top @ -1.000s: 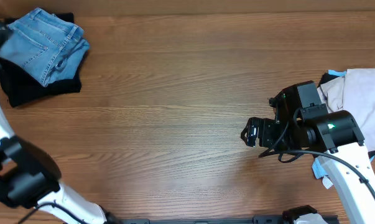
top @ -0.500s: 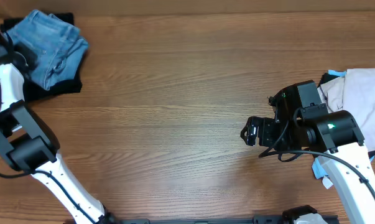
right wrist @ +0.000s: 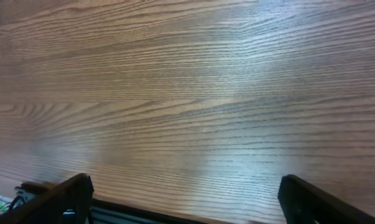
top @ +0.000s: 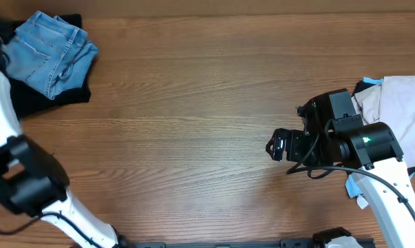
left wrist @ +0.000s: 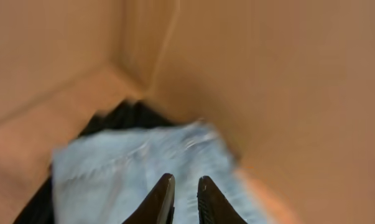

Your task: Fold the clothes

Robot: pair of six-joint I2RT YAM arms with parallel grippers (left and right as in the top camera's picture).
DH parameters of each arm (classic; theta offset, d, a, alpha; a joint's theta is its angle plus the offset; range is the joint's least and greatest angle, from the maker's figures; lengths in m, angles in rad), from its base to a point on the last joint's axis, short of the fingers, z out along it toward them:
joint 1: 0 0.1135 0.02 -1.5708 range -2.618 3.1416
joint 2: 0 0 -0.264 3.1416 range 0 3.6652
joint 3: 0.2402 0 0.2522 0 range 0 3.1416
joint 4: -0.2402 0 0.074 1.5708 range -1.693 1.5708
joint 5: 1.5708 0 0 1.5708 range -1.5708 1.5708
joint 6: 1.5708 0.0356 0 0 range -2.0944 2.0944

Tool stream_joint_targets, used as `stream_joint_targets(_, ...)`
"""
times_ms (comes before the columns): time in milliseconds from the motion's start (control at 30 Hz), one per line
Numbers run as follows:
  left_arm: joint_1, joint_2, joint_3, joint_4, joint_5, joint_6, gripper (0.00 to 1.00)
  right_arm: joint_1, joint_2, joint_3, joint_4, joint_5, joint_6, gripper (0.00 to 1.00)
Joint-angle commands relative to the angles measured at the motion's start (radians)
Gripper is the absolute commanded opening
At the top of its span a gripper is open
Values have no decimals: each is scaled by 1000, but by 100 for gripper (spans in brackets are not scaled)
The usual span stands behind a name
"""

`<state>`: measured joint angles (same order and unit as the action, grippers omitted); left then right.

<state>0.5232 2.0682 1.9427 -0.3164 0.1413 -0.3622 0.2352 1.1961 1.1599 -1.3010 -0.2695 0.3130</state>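
Observation:
The clothes lie in two heaps. Folded light blue jeans [top: 50,52] rest on a black garment [top: 29,102] at the far left corner. A beige garment [top: 394,103] is bunched at the right edge. In the blurred left wrist view, my left gripper [left wrist: 185,180] hangs over the jeans [left wrist: 119,174]. Its fingertips [left wrist: 165,186] are nearly together, and I see no cloth caught between them. My right gripper [top: 276,146] hovers over bare wood right of centre. It is wide open and empty, with its fingers [right wrist: 75,190] far apart in the right wrist view.
The wooden table [top: 193,124] stretches between the two heaps. A bit of black and light blue cloth [top: 369,84] peeks out from under the beige garment. My left arm [top: 14,172] rises along the left edge, and a dark rail [top: 228,244] runs along the front edge.
My left gripper has closed. The left arm swung in over the left side of the jeans pile, then drew back toward the table's left edge. The right arm has not moved.

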Motion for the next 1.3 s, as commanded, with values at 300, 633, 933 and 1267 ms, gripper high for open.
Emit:
stream_joint_targets(300, -206, 258, 7, -27, -68, 53, 26, -6, -1, 18, 5, 8, -6, 100)
stream_joint_targets(633, -182, 192, 7, -69, -71, 92, 30, -6, -1, 18, 5, 8, -25, 100)
stream_joint_targets(933, -176, 105, 7, -39, -285, 116, 33, -6, -1, 18, 5, 7, -26, 100)
stream_joint_targets(1267, -137, 287, 7, -51, -339, 154, 57, -6, -1, 18, 6, 8, -26, 100)
